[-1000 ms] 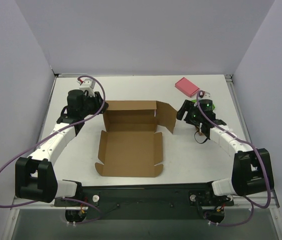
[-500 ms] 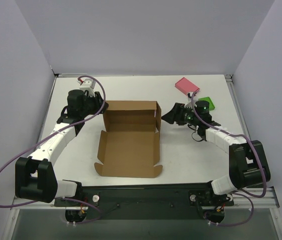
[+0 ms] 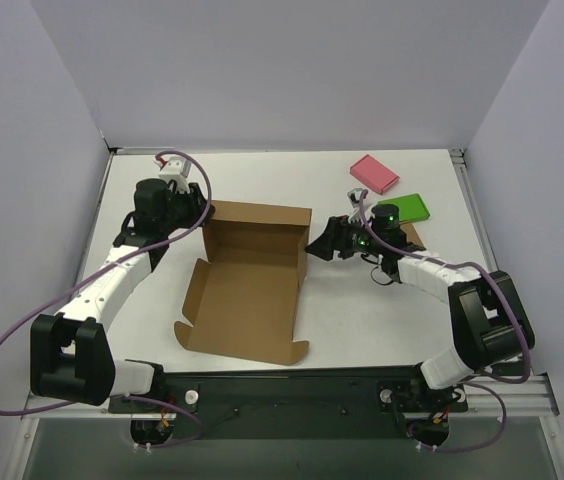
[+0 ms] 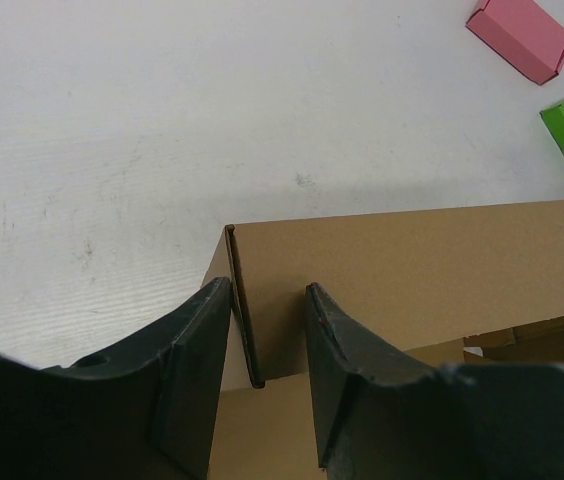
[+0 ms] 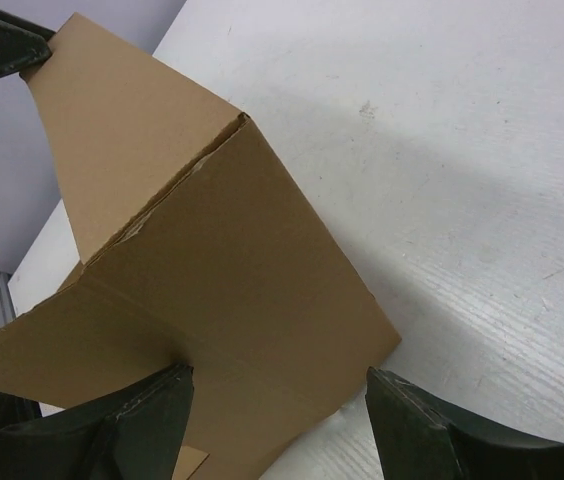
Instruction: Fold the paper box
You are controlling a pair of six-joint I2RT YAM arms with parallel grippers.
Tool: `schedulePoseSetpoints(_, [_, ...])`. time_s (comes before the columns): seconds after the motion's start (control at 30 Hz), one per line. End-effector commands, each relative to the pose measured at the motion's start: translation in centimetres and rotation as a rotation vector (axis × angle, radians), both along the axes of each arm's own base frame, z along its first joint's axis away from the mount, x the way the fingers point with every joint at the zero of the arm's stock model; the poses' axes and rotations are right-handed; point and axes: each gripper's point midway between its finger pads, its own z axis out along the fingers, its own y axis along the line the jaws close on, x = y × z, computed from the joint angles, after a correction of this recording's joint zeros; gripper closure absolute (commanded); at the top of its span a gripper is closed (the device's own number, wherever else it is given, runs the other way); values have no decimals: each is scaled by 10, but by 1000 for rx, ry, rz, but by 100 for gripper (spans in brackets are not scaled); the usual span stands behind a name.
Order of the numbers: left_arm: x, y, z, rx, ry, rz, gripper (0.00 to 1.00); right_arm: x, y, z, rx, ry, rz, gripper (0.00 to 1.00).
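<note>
The paper box lies open in the middle of the table, its back wall standing up. My left gripper is at the back-left corner. In the left wrist view its jaws stand open astride a thin upright cardboard edge, which sits against the left finger with a gap to the right one. My right gripper is at the box's right side. In the right wrist view it is wide open against the raised brown side flap, holding nothing.
A pink block lies at the back right, with a green block nearer and a small brown block beside the right arm. White walls close the table on three sides.
My right gripper has moved left and pushed the right side flap up against the box. The box's front end has swung left. The green block is now uncovered. The left gripper has stayed put.
</note>
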Motion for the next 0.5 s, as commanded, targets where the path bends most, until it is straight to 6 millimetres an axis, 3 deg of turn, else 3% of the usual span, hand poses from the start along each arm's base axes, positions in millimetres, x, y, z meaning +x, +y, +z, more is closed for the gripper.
schedulePoseSetpoints(0.0, [-17,-12,-23,26,103,-99,55,18,16,29,-15,-211,76,29])
schedulePoseSetpoints(0.47, [-18,-20,-23,18,92,-180,55,23,41,46,21,-366,239,27])
